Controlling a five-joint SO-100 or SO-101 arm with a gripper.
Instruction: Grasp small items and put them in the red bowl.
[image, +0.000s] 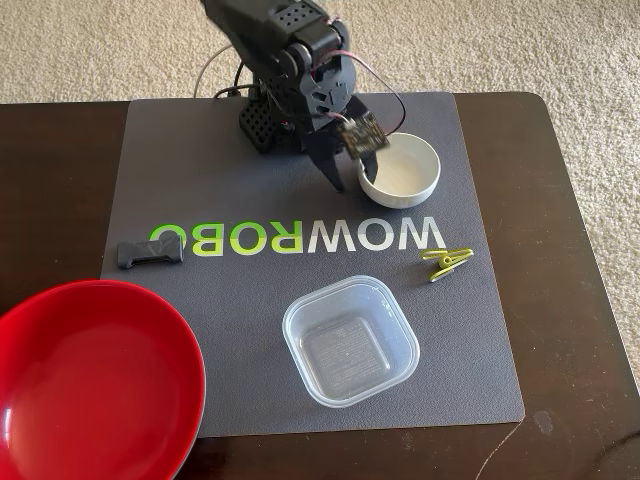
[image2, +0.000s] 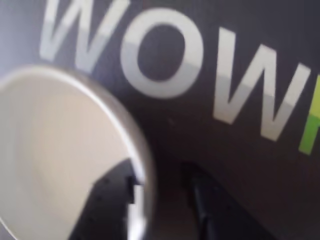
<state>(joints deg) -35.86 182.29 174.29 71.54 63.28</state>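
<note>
Step in hand: the arm stands at the small white bowl (image: 400, 170), and I judge it is taking the rim.
Jaws (image2: 165, 200): narrow gap, one finger inside the bowl, one outside on the grey mat (image: 250, 330); the wrist view shows the rim between them, not yet pinched as far as I can tell.
Doing it well: close squarely on the rim, lift straight, keep the bowl level.
Red bowl (image: 90, 390): front left corner of the bench (image: 50, 200) in the fixed view, well apart, empty.
Open room: the path crosses the mat; the clear square tub (image: 350, 340) and black clip (image: 152, 252) lie near it. The yellow-green clothespin (image: 445, 262) lies aside.
</note>
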